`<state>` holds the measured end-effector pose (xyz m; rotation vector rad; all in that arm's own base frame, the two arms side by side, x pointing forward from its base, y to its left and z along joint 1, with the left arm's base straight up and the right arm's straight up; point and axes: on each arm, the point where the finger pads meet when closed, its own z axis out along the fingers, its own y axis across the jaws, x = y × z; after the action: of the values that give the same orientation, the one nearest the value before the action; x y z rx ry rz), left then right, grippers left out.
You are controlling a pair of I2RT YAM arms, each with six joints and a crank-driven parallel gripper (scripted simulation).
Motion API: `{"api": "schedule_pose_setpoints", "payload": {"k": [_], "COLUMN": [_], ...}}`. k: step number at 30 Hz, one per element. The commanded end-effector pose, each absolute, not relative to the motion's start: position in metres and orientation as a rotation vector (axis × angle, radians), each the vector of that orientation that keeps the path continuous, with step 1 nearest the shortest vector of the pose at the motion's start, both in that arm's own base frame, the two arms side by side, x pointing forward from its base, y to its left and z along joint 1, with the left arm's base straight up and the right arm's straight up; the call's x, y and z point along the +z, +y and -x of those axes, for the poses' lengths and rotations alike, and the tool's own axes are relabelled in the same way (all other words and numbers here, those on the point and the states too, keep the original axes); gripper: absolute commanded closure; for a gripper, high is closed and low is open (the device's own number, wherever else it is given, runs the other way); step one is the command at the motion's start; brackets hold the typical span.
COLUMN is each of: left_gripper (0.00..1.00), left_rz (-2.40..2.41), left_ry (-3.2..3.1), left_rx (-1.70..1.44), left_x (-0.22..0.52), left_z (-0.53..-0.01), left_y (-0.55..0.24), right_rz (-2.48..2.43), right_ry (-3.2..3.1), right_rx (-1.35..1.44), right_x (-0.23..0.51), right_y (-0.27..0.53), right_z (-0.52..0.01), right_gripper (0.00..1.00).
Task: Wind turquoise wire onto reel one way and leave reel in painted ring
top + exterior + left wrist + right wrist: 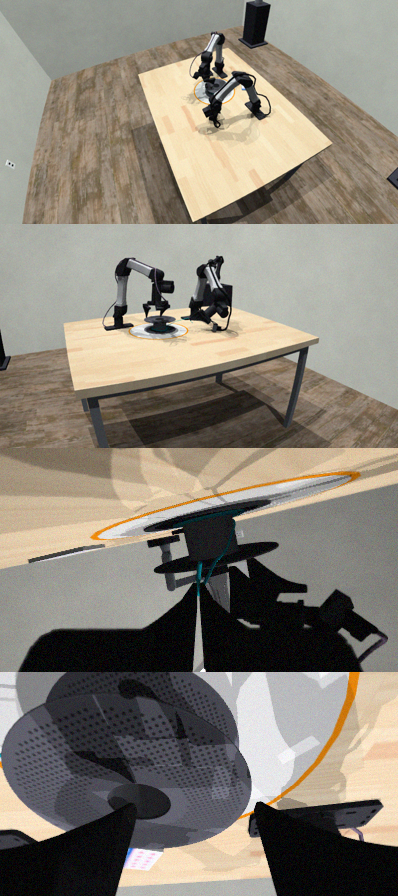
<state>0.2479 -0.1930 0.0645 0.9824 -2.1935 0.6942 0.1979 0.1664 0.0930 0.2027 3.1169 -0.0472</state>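
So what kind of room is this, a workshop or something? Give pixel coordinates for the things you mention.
Probably a lab or test room for robots: two arms point(219, 47) point(232, 89) point(137, 268) point(212, 277) are mounted on a wooden table point(267, 156) point(155, 360), with a wire reel point(216, 86) point(159, 325) point(212, 543) point(185, 772) between them.

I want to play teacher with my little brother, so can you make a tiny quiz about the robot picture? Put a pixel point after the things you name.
1. What color is the wire point(178, 321) point(200, 570)?
2. True or false: the right hand point(153, 316) point(195, 805) is shut.
3. Pick one. The reel point(159, 325) point(210, 540) point(200, 817) is:
A) on the floor
B) inside the painted ring point(187, 330) point(95, 537) point(325, 758)
C) hanging in the left hand

Key: 1. turquoise; 2. false; 3. B
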Motion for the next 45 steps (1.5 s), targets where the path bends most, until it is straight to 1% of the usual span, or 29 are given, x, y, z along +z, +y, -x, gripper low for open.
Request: {"api": "schedule_pose_setpoints", "payload": {"k": [1, 4, 28, 38, 45], "left_gripper": [1.00, 1.00, 1.00, 1.00, 1.00], "left_rz": [-1.031, -1.030, -1.033, -1.036, -1.037], "left_ry": [-2.186, -2.187, -2.185, -2.183, -2.182], "left_rx": [0.594, 0.595, 0.594, 0.592, 0.591], "left_x": [0.008, 0.008, 0.008, 0.008, 0.008], "left_z": [-0.249, -0.250, -0.255, -0.257, -0.257], "left_y": [-0.180, -0.180, -0.182, -0.183, -0.183], "right_rz": [0.347, 0.604, 0.604, 0.604, 0.604], "right_ry": [3.112, 3.083, 3.083, 3.083, 3.083], "right_rx": [-0.011, 0.000, 0.000, 0.000, 0.000], "right_x": [0.096, 0.095, 0.094, 0.050, 0.050], "right_y": [0.164, 0.164, 0.166, 0.167, 0.169], "right_z": [-0.208, -0.207, -0.206, -0.203, -0.206], "right_gripper": [0.00, 0.00, 0.00, 0.00, 0.00]}}
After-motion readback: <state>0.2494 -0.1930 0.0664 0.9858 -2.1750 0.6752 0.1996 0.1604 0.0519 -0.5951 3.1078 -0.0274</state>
